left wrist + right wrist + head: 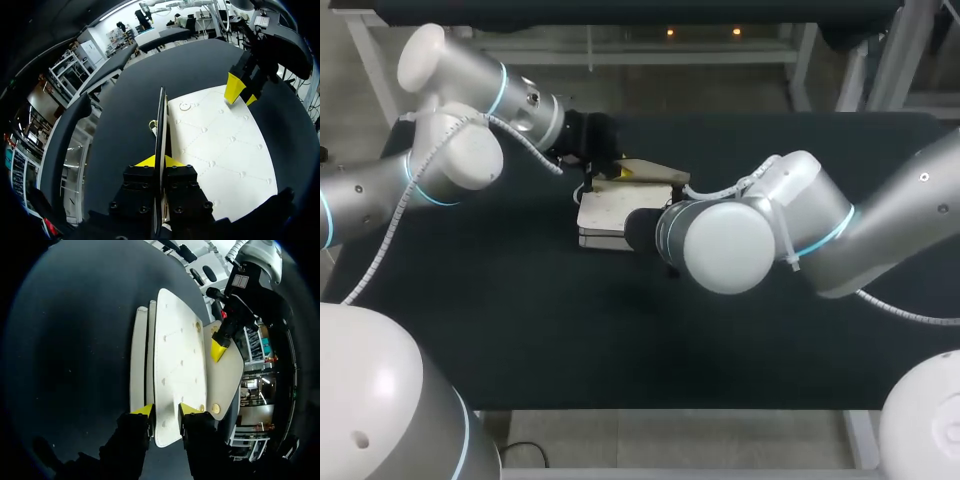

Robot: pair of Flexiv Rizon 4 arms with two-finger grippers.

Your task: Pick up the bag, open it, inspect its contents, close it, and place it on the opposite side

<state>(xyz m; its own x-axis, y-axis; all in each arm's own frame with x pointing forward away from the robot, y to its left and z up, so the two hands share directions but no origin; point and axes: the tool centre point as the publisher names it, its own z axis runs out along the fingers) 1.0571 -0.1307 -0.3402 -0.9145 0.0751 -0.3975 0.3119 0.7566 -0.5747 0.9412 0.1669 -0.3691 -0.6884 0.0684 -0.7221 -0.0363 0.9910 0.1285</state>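
A white quilted bag [620,205] lies on the black table at mid-back. My left gripper [159,161] is shut on the bag's lifted flap [161,120], seen edge-on between its fingers; a metal ring [152,124] hangs beside it. In the head view the left gripper [605,172] sits at the bag's far edge, holding the beige flap [655,172]. My right gripper [166,409] is at the near end, closed on the white front panel [175,355], which fills the gap between its fingers. Across the bag it shows as two yellow tips [242,94]. My right wrist hides it from above.
The dark table [520,330] stretches bare to the left, right and front of the bag. My right forearm [840,240] lies across the right half, and my left arm [450,150] hangs over the back left corner.
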